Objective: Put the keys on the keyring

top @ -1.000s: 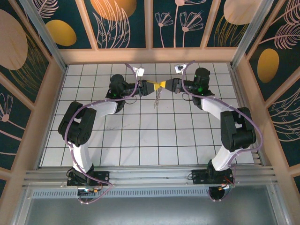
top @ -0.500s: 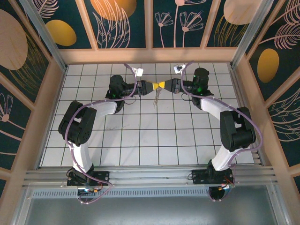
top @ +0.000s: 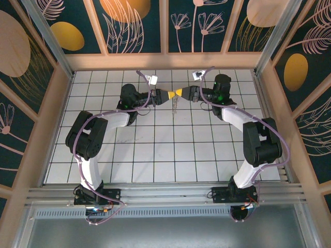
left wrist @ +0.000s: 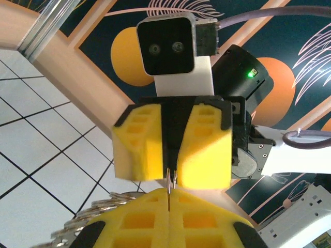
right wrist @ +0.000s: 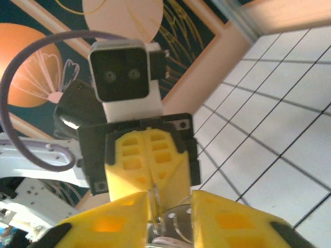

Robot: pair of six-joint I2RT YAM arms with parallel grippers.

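1. Top external view: the left end effector [top: 166, 96] and the right end effector [top: 179, 93] meet tip to tip above the far part of the white-tiled surface [top: 155, 150], near the wooden back rail [top: 165, 61].
2. Just below their meeting point the keyring [top: 175, 106] hangs as a thin dark bundle (too small there to tell its parts).
3. In the left wrist view, the left end effector's yellow fingers [left wrist: 129, 227] are pressed together, pinching the keyring's thin wire, which stands out of the slit between them. Silvery bits of the ring [left wrist: 101, 209] show at the lower left, partly hidden behind a finger.
4. Facing it, the right end effector's fingers [left wrist: 204, 150] stand apart around the same thin metal edge (one of them is blurred).
5. In the right wrist view, the right end effector's fingers [right wrist: 232, 222] stand open around the key [right wrist: 169, 222], a pale flat head with a hole. Its shank is hidden and its lower part is cut off by the frame edge.
6. The white camera box [left wrist: 166, 44] shows two lenses, and a pale glare shows on the dark housing behind it. Any print on them cannot be made out.
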